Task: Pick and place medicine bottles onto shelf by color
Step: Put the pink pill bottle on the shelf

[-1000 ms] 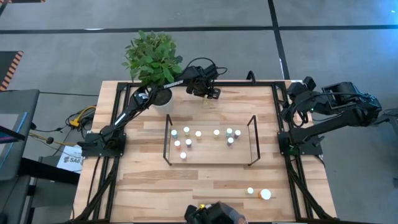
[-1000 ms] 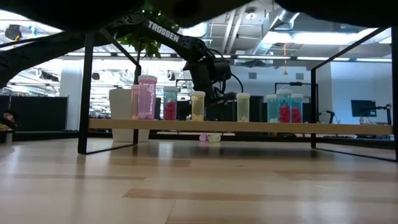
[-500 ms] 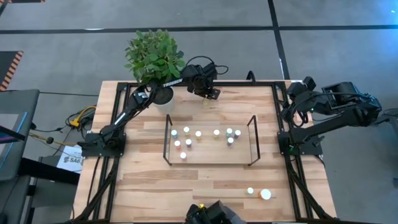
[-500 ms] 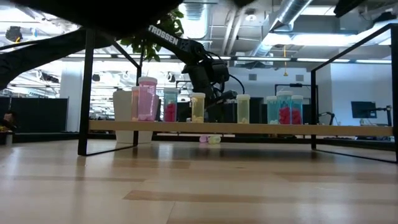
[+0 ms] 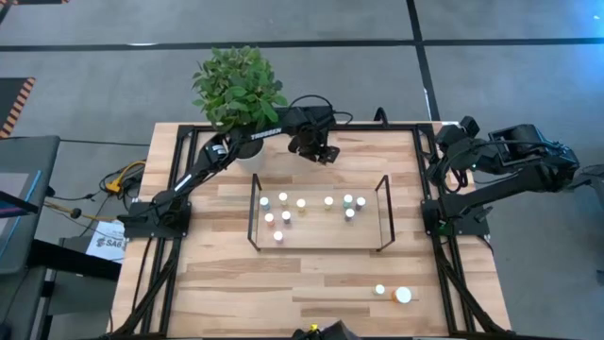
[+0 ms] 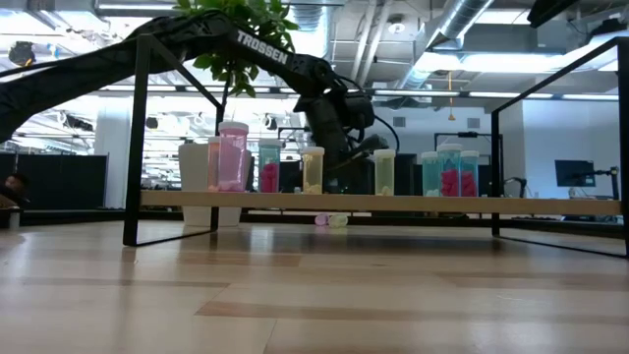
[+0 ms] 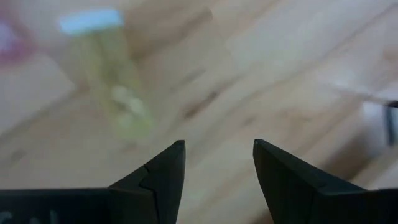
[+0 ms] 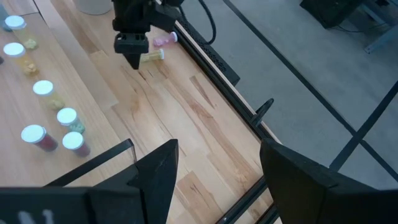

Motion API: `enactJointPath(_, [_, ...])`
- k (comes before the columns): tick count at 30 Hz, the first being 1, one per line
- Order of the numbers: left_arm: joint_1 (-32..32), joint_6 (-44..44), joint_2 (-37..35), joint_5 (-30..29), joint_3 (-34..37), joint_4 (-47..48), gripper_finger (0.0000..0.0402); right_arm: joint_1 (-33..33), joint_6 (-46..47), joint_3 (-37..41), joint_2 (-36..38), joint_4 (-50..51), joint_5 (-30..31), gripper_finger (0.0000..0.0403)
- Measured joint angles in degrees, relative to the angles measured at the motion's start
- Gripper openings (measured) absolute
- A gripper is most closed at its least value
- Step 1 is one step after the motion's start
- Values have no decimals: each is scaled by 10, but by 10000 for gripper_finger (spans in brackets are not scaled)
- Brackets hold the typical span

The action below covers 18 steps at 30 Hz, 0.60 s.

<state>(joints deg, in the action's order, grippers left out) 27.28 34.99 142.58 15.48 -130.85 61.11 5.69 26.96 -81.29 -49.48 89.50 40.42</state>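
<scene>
My left gripper [image 7: 219, 162] hangs open over the table's far edge [image 5: 326, 154], pointing steeply down, with bare wood between its fingers. A yellow bottle [image 8: 152, 56] lies on its side on the table just beside it, and a pink one [image 8: 165, 40] lies a little farther off. The shelf [image 5: 316, 244] stands mid-table and carries several upright bottles [image 6: 313, 169]: pink, yellow and teal. My right gripper [image 8: 217, 162] waits open, raised at the table's right edge [image 5: 453, 142].
A potted plant [image 5: 238, 85] in a white pot [image 5: 247, 151] stands at the far left, close to my left arm. A small bottle [image 5: 380, 290] and a wider one [image 5: 403, 295] stand near the front right. Bare wood lies in front of the shelf.
My left gripper has shifted a little toward the middle of the table and has turned at the wrist. Its fingers stay open. The bottles have kept still.
</scene>
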Motion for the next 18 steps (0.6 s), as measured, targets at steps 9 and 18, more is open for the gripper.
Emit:
enactJointPath(9, [-3, 32, 0, 19, 0, -48, 176, 0, 0, 0, 0, 0, 0, 249])
enactJointPath(18, [-3, -34, 0, -35, 0, -57, 176, 0, 0, 0, 0, 0, 0, 249])
